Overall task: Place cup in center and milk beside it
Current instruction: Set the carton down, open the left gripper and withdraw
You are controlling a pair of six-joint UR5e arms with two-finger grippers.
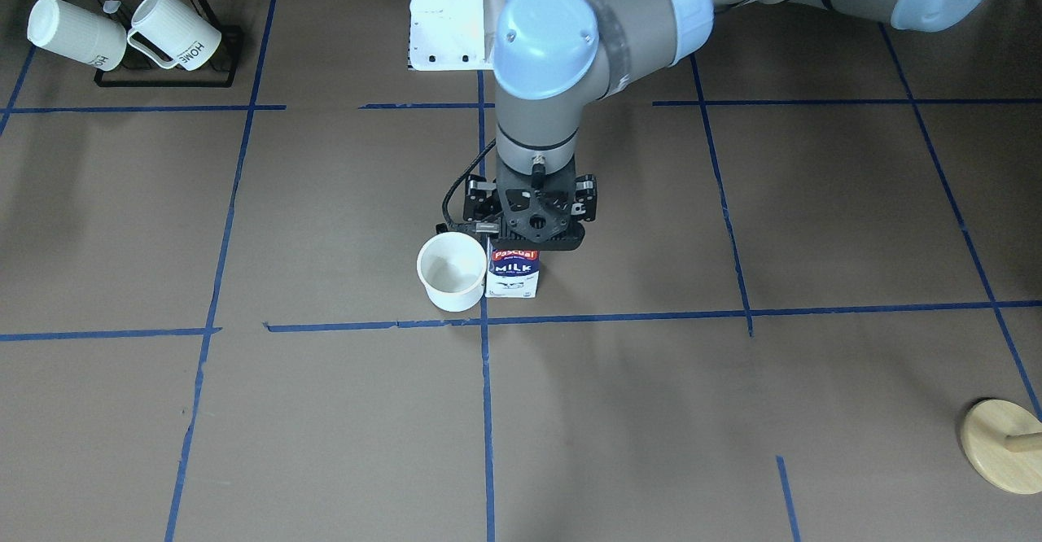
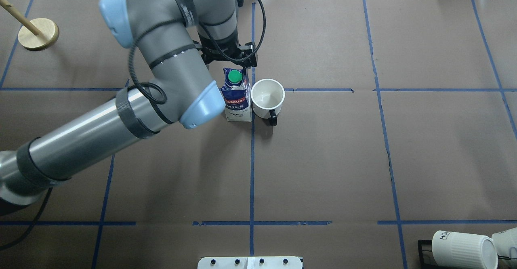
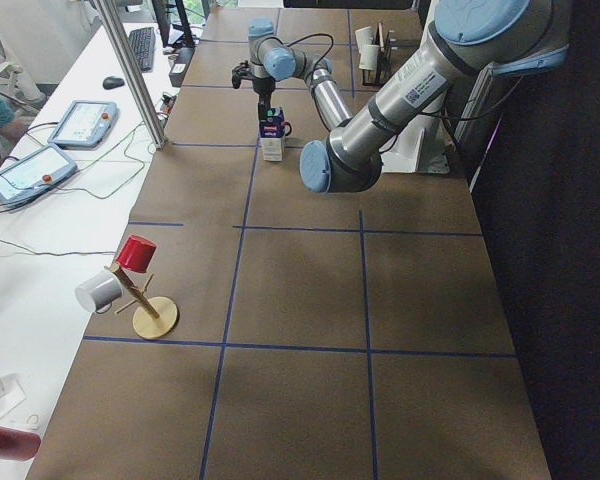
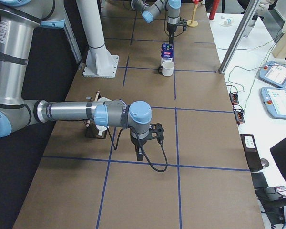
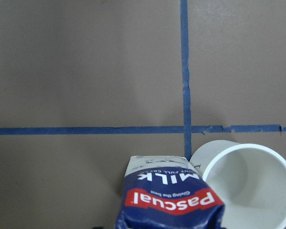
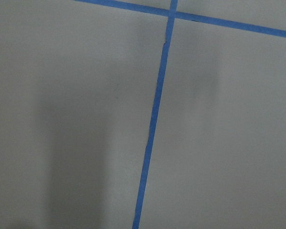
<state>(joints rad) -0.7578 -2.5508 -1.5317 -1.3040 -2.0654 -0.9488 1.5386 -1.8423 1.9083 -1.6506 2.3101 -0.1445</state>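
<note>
1. cup [image 1: 450,272] upright just by center crossing [image 1: 485,321]; milk [image 1: 513,276] upright right beside it.
2. left gripper [image 1: 531,229] over milk top, can't tell its grip.
3. right gripper [image 4: 138,147] well apart, open and empty.

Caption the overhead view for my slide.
Left gripper over the milk carton, upright beside the empty white cup.

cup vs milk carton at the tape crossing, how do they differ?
The milk carton is boxy, navy and white; the cup is round and plain white with a dark handle. The milk carton stands taller than the cup. The milk carton is shut by a green cap; the cup is open-topped and looks empty. Both stand upright, side by side at the blue tape crossing.
</note>
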